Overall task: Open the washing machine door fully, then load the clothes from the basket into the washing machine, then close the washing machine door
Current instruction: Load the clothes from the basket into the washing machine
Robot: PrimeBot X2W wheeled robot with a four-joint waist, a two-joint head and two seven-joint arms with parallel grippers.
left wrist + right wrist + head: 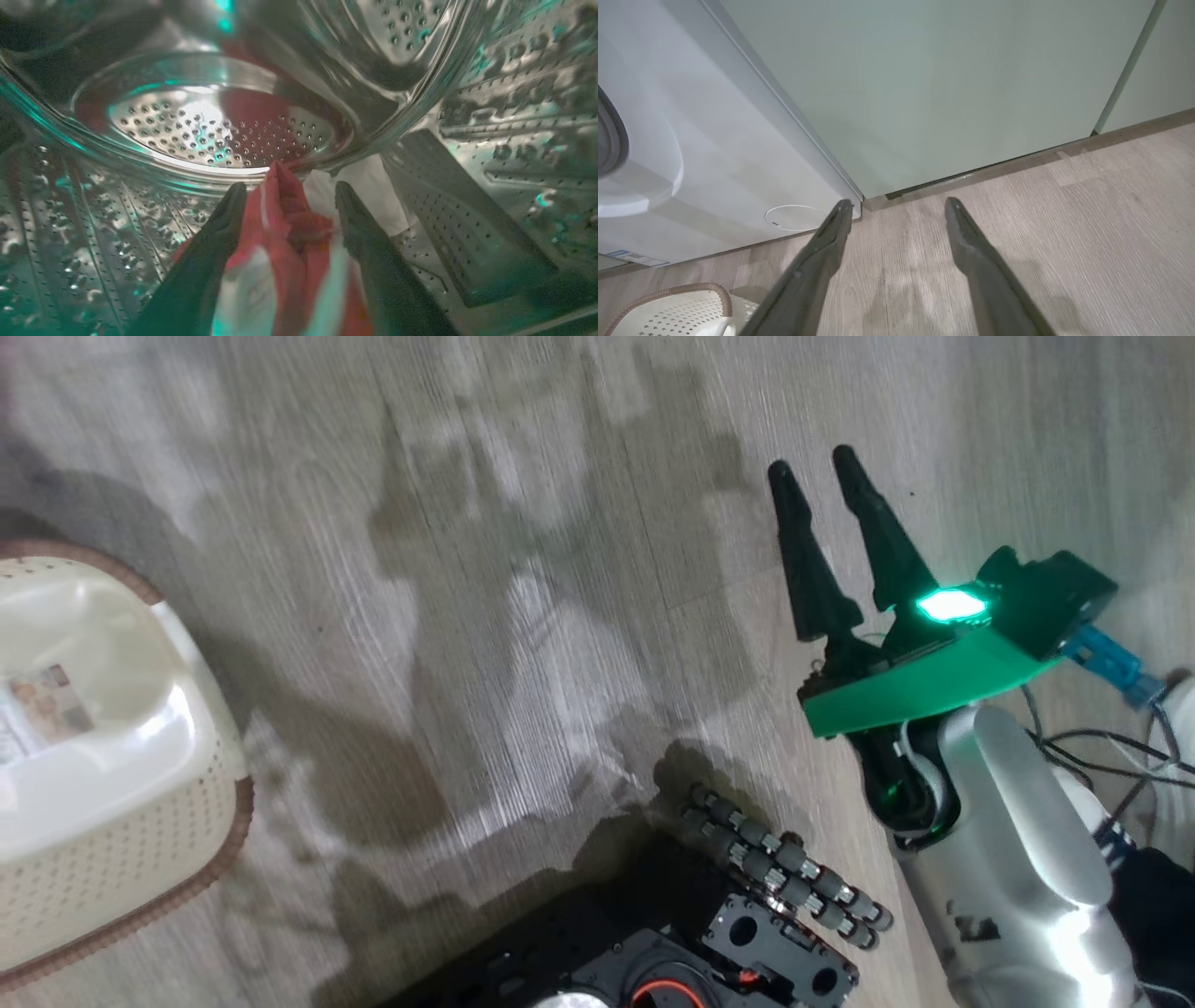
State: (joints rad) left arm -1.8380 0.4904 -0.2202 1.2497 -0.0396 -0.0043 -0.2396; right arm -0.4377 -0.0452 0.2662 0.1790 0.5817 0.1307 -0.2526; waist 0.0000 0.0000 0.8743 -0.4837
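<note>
In the left wrist view I look into the washing machine's steel drum (219, 130). My left gripper (290, 186) stands open there, and the clothes lie loose between and beyond its fingers: a red garment (285, 219) and a white one (369, 186). The washing machine (714, 140) shows its white front in the right wrist view, with the grey ring of its mouth (607, 135) at the left edge. Its door is out of view. The cream basket (140, 859) sits on the floor at the left with only its label inside. My right gripper (812, 464) hangs open over bare floor, holding nothing.
A pale green cabinet (948, 84) stands right beside the washing machine. A corner of the basket (677, 308) lies below the machine's front. My black base (653, 943) is at the bottom of the head view and cables (1092, 747) trail at the right. Wood floor lies between.
</note>
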